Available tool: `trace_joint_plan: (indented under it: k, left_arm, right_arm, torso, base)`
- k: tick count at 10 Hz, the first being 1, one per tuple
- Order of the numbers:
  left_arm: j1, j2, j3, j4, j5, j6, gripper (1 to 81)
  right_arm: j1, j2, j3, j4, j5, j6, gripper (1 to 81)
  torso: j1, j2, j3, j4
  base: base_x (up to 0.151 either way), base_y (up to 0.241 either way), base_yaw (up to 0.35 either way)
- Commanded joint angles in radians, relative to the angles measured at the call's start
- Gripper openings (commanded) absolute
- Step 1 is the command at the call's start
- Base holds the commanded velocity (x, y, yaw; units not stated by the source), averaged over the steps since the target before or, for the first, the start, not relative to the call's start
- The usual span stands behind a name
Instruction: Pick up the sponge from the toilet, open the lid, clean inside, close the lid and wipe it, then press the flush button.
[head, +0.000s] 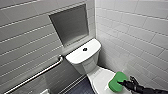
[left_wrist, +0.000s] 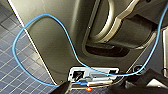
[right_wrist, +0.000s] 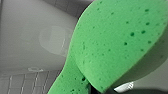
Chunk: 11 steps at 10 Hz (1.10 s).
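The right gripper's black fingers pinch one edge of the sponge, a bright green block with wavy sides. In the head view the gripper reaches in from the lower right corner. In the right wrist view the sponge looms very close, its face pitted with small dark pores. It is over the front right part of the white lid, which is down; whether it touches the lid or sits just above it cannot be told. Behind the sponge in the right wrist view, the glossy lid bears a faint grey oval mark and a smaller mark nearer its edge, possibly lettering, both too blurred to read. Beyond the lid, the toilet's tank stands in the corner, with the small dark flush button in the middle of its flat top. Pale tiled walls meet behind it. A square niche is set into the wall above the tank, and a metal grab bar slants across the wall beside it. The floor is dark tile. In the left wrist view a thin blue cable loops across a grey robot panel, next to dark blue floor tiles.
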Motion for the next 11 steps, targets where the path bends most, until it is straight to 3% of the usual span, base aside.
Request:
trace_joint_plan:
  k: [1, 4, 5, 6, 7, 9, 11]
  left_arm:
    - [0.013, -0.014, -0.004, 0.003, 0.103, 0.005, 81.1]
    - [0.013, -0.017, -0.004, 0.003, 0.103, 0.003, 81.1]
    - [0.013, -0.017, -0.004, 0.003, 0.103, 0.003, 81.1]
    - [0.013, -0.017, -0.004, 0.003, 0.103, 0.003, 81.1]
    - [0.013, -0.017, -0.004, 0.005, 0.103, 0.003, 81.1]
    - [0.019, -0.02, -0.004, 0.003, 0.103, 0.002, 81.1]
    - [0.022, -0.028, -0.004, -0.003, 0.103, 0.002, 81.1]
  right_arm:
    - [0.15, 0.049, -0.054, -0.023, -0.116, 0.005, 1.0]
    - [0.184, 0.154, -0.17, -0.023, -0.152, 0.005, 1.0]
    - [0.193, 0.191, -0.227, -0.018, -0.152, 0.008, 1.0]
    - [0.203, 0.254, -0.332, 0.021, -0.154, 0.008, 1.0]
    - [0.21, 0.314, -0.437, 0.034, -0.157, 0.007, 1.0]
    - [0.212, 0.415, -0.609, 0.034, -0.157, 0.007, 1.0]
    - [0.193, 0.466, -0.681, 0.025, -0.155, 0.007, 1.0]
  torso:
    - [0.0, 0.0, 0.0, 0.092]
    - [0.0, 0.0, 0.0, 0.193]
    - [0.0, 0.0, 0.0, 0.133]
    - [0.0, 0.0, 0.0, 0.161]
    - [0.0, 0.0, 0.0, 0.175]
    - [0.0, 0.0, 0.0, 0.177]
    - [0.0, 0.0, 0.0, 0.177]
  base:
    - [0.0, 0.0, 0.0]
    - [0.0, 0.0, 0.0]
    - [0.0, 0.0, 0.0]
    - [0.0, 0.0, 0.0]
    - [0.0, 0.0, 0.0]
    - [0.0, 0.0, 0.0]
    - [0.0, 0.0, 0.0]
